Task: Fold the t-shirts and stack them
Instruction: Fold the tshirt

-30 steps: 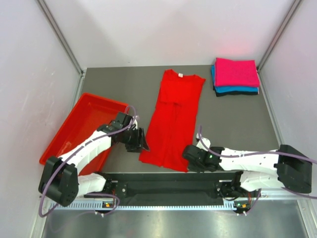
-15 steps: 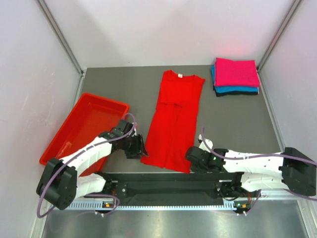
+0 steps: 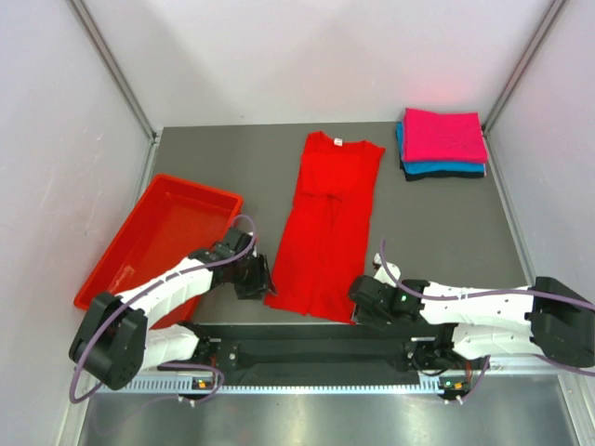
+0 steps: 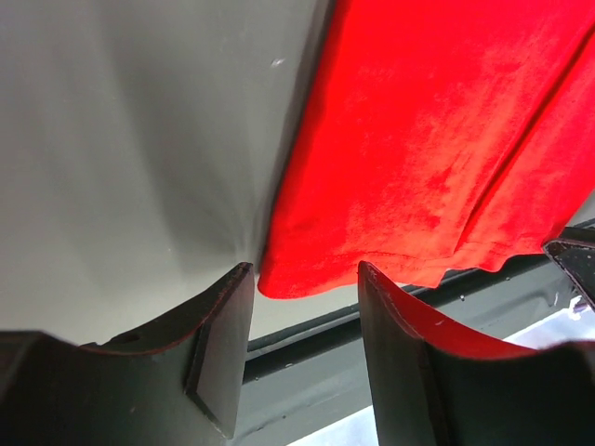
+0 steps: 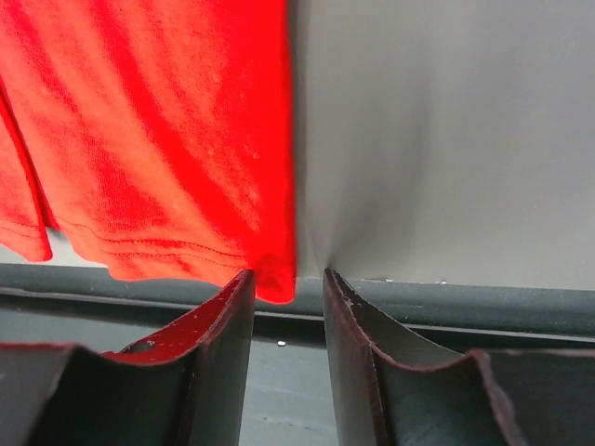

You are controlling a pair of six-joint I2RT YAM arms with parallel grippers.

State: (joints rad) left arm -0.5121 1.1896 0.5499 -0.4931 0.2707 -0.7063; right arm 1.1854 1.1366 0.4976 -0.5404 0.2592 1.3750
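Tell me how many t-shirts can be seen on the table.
4. The red t-shirt lies lengthwise in the middle. Three are stacked in the far right corner: magenta t-shirt on top, teal t-shirt below, black t-shirt lowest. Others could hide within the stack.

Bright red soft cloth t-shirt (image 3: 325, 232) is looking matt and fuzzy.
The flat grey table (image 3: 223, 167) is looking smooth and dull, the rigid red plastic tray (image 3: 153, 228) is shining a little, and the folded pink cloth t-shirt (image 3: 444, 135) is looking soft.
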